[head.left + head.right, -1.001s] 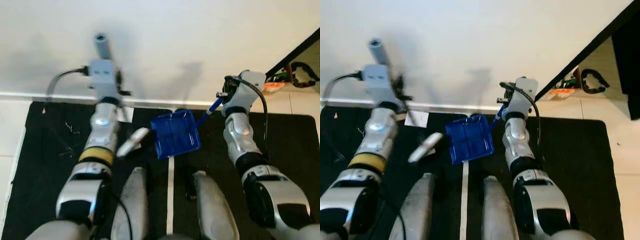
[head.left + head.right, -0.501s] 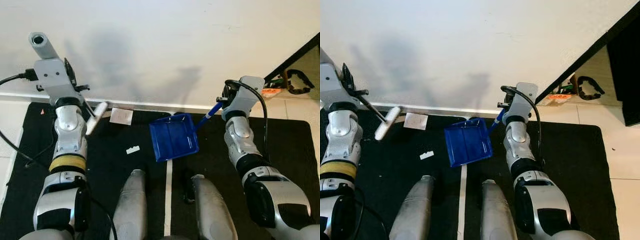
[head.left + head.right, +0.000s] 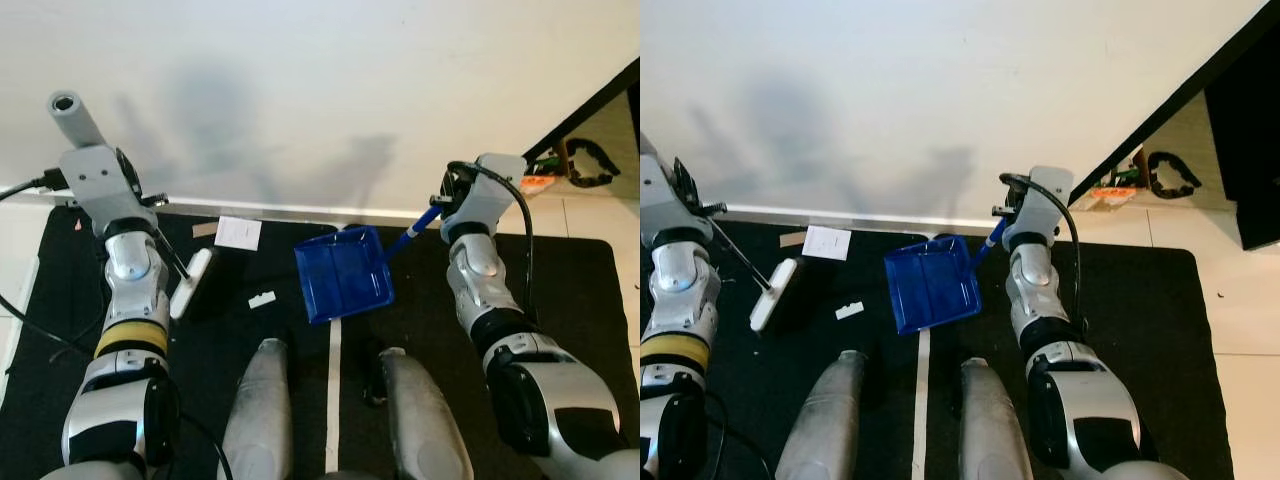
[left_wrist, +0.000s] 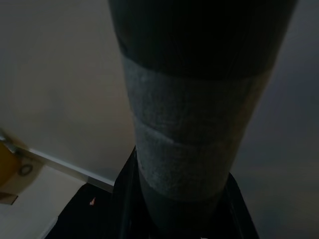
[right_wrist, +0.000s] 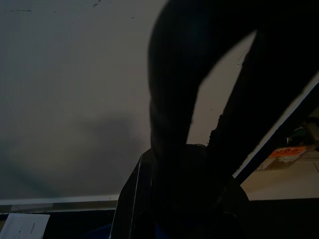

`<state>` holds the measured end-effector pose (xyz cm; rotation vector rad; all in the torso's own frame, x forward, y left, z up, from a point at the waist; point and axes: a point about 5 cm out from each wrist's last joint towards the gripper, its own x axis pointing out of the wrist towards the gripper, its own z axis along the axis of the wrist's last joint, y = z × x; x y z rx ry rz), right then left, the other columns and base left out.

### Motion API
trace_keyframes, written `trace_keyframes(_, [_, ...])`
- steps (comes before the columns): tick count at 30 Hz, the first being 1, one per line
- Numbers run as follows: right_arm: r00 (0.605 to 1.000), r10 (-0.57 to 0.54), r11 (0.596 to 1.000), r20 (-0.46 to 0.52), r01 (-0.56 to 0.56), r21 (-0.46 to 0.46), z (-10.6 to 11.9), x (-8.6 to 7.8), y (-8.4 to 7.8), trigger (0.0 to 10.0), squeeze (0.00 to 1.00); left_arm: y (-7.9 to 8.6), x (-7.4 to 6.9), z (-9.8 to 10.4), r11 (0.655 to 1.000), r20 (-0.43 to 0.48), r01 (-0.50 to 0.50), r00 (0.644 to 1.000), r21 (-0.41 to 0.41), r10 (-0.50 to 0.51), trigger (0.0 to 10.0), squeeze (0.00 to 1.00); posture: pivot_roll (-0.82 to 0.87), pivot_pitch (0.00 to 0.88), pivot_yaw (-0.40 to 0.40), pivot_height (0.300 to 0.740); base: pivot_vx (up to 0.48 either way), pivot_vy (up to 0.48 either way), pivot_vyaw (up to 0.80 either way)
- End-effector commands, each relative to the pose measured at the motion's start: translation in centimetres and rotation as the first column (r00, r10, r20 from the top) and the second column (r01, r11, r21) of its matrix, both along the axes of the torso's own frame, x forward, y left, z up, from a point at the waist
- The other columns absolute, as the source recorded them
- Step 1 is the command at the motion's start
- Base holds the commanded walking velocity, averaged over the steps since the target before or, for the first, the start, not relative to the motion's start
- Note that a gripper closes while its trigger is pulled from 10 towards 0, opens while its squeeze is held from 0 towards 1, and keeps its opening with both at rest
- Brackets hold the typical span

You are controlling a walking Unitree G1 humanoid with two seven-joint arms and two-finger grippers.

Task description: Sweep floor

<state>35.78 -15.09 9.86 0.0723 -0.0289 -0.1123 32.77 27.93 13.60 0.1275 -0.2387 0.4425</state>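
My left gripper [image 3: 135, 192] is shut on the grey handle [image 3: 70, 112] of a brush, also seen close up as a grey handle [image 4: 189, 139]. The thin rod slants down to the white brush head [image 3: 190, 283], which rests on the black mat [image 3: 70, 300]. My right gripper [image 3: 447, 197] is shut on the blue handle [image 3: 420, 222] of a blue dustpan [image 3: 343, 273] lying on the mat. A small white scrap [image 3: 262, 298] lies between brush head and dustpan. A white paper square [image 3: 238, 232] and a tan strip [image 3: 205, 229] lie near the baseboard.
A white wall [image 3: 300, 90] with a baseboard [image 3: 300, 211] closes the far side. My two legs [image 3: 255, 415] stand on the mat either side of a white line [image 3: 332, 400]. Pale tiles [image 3: 600, 215] and a dark opening with orange clutter [image 3: 545, 180] lie to the right.
My left arm swung the brush out to the left, then brought the head back towards me, beside the small scrap. The dustpan and right arm have stayed put.
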Motion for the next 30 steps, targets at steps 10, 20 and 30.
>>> trace_keyframes(10, [0.999, -0.030, 0.999, -0.038, 0.031, 0.025, -1.5, -1.0, -0.9, 10.0, 0.00, -10.8, 1.9, -4.4, 0.984, -0.136, 0.084, 0.985, -0.159, -0.106, 10.0, 0.00, -0.05, 0.422, -0.079, 0.740, 0.000, 0.000, 0.00])
trace_keyframes(20, [0.987, -0.136, 0.990, -0.083, 0.139, 0.028, -2.5, -1.9, -3.9, 10.0, 0.00, -22.3, 3.4, -0.4, 0.848, -0.014, 0.233, 0.962, -0.476, -0.272, 10.0, 0.00, -0.04, 0.422, -0.068, 0.740, 0.000, 0.000, 0.00])
trace_keyframes(30, [0.985, -0.146, 0.989, -0.087, 0.149, 0.025, -2.5, -1.9, -4.3, 10.0, 0.00, -25.3, 4.7, 6.4, 0.714, 0.237, 0.371, 0.929, -0.594, -0.285, 10.0, 0.00, -0.02, 0.396, -0.065, 0.740, 0.000, 0.000, 0.00])
